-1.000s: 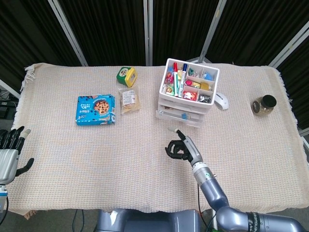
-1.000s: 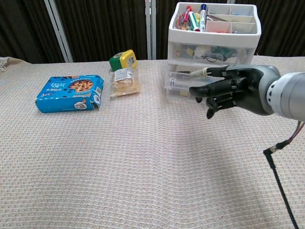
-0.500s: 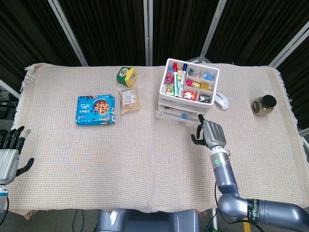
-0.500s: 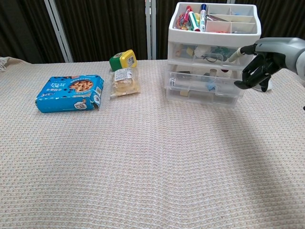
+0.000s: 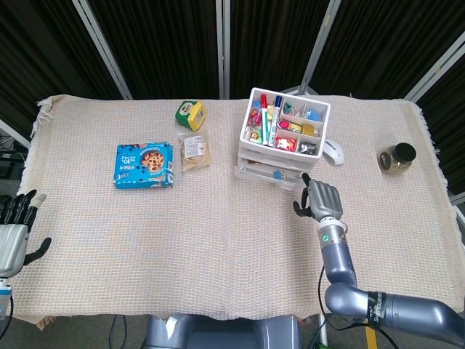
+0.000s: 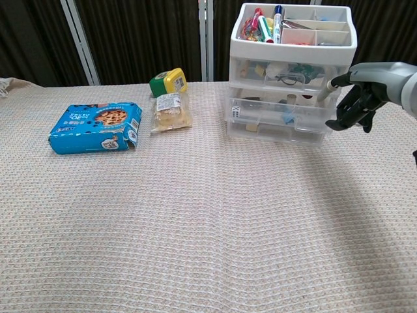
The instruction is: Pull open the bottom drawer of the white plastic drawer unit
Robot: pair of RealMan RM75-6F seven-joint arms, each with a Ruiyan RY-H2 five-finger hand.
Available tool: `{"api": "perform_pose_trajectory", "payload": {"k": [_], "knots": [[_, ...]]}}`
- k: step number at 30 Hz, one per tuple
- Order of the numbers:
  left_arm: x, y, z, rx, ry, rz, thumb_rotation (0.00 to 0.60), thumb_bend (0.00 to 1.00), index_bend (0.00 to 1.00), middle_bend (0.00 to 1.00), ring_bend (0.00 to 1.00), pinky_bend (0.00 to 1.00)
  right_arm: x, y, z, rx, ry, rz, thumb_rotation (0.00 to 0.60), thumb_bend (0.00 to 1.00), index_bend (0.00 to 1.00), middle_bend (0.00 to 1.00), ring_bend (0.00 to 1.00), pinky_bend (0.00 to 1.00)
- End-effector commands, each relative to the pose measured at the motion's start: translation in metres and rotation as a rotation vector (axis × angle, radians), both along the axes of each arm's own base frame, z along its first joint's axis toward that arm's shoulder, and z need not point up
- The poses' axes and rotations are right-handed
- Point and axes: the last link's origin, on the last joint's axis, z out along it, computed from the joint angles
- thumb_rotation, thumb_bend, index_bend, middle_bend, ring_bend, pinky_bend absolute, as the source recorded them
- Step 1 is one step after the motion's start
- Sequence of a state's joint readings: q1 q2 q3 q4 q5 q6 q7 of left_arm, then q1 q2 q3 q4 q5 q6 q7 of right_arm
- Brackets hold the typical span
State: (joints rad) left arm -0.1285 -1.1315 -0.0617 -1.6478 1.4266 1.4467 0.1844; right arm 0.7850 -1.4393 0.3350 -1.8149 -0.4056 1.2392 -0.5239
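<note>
The white plastic drawer unit stands at the back middle of the table, its top tray full of pens and small items. Its clear bottom drawer juts slightly forward of the drawer above. My right hand hovers at the unit's front right corner with fingers curled and one finger stretched toward the drawers. It holds nothing. My left hand hangs off the table's left edge with fingers apart and empty; only the head view shows it.
A blue cookie box lies at the left. A snack packet and a green-yellow container sit left of the unit. A white mouse and a glass jar are to its right.
My right hand has swung from in front of the drawers to the unit's right front corner. The bottom drawer and my left hand have not visibly moved.
</note>
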Motion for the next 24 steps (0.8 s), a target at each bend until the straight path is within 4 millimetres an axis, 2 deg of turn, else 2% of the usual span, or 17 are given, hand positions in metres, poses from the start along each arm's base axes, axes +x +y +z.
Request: {"api": "perform_pose_trajectory", "payload": {"k": [1, 13, 24], "knots": [[0.000, 0.000, 0.000, 0.000, 0.000, 0.000, 0.600, 0.34, 0.07, 0.00, 0.00, 0.00, -0.001, -0.001, -0.002, 0.006, 0.002, -0.002, 0.600, 0.33, 0.26, 0.69, 0.76, 0.61], [0.000, 0.000, 0.000, 0.000, 0.000, 0.000, 0.600, 0.34, 0.07, 0.00, 0.00, 0.00, -0.004, -0.003, -0.012, 0.050, 0.021, -0.023, 0.600, 0.34, 0.31, 0.69, 0.76, 0.61], [0.000, 0.000, 0.000, 0.000, 0.000, 0.000, 0.600, 0.34, 0.07, 0.00, 0.00, 0.00, -0.001, 0.013, -0.012, 0.065, 0.036, 0.018, 0.600, 0.34, 0.37, 0.69, 0.76, 0.61]]}}
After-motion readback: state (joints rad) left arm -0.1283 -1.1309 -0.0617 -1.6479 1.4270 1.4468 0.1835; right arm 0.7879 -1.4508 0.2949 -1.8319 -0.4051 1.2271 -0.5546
